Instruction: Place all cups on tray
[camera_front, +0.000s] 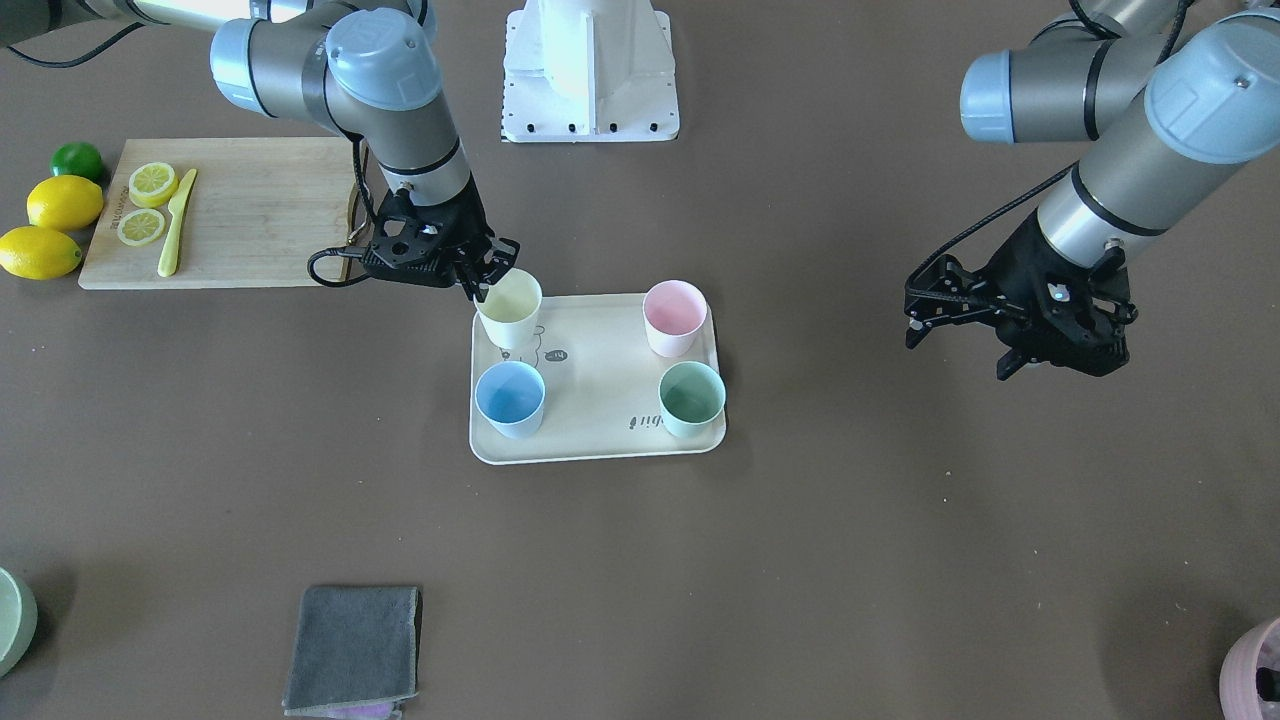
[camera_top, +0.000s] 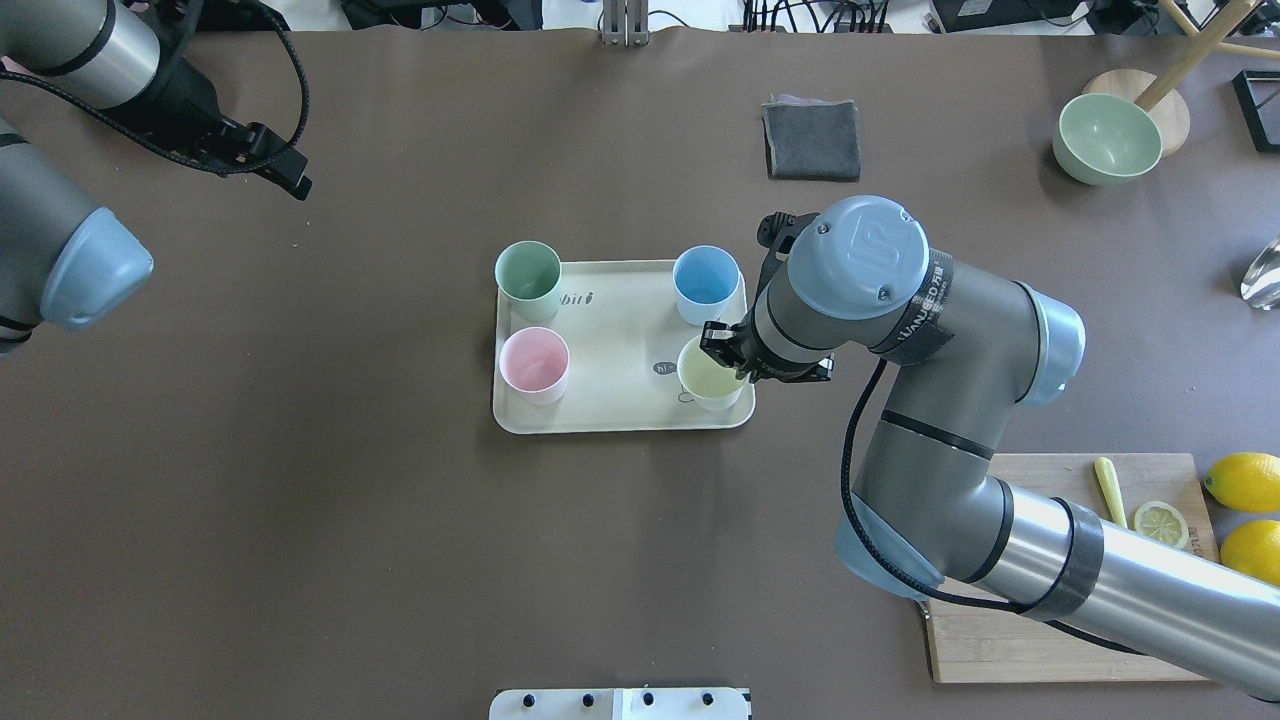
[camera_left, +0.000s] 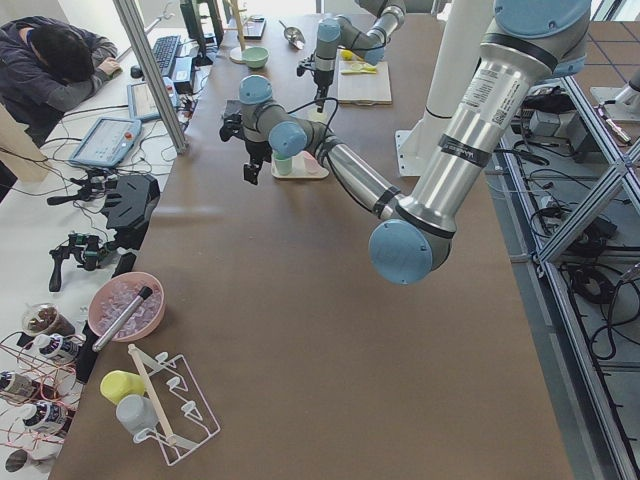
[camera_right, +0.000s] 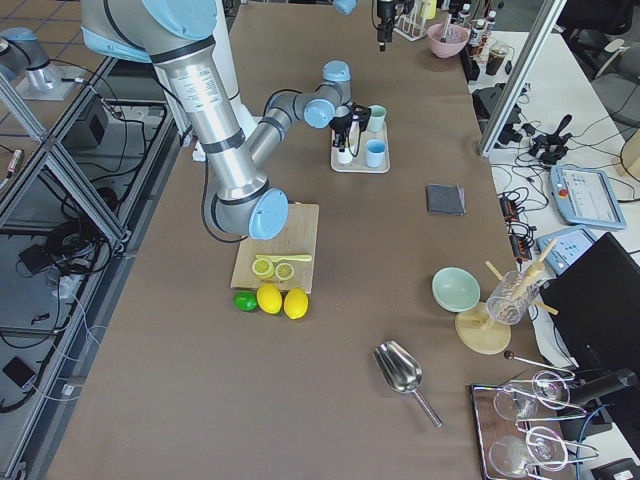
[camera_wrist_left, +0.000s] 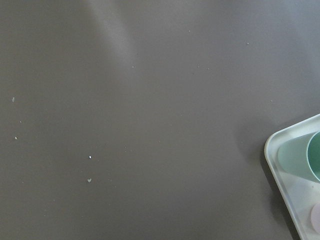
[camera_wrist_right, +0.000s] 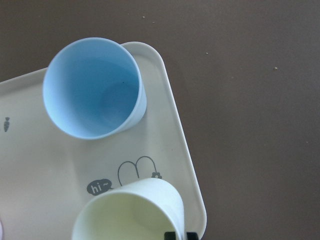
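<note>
We are on the last placement. The right gripper (camera_front: 487, 285) pinches the yellow cup (camera_front: 510, 308) by its rim at a corner of the tray (camera_front: 600, 385), mid-table, where three other cups (camera_front: 510, 398) stand. The left gripper (camera_front: 958, 345) hangs spread and empty toward the table's left edge. Next we judge: release, then lift clear vertically.

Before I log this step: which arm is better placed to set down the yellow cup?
Right. The right pincer grips the yellow cup by its rim over the tray; the left pincer hangs aside.
</note>
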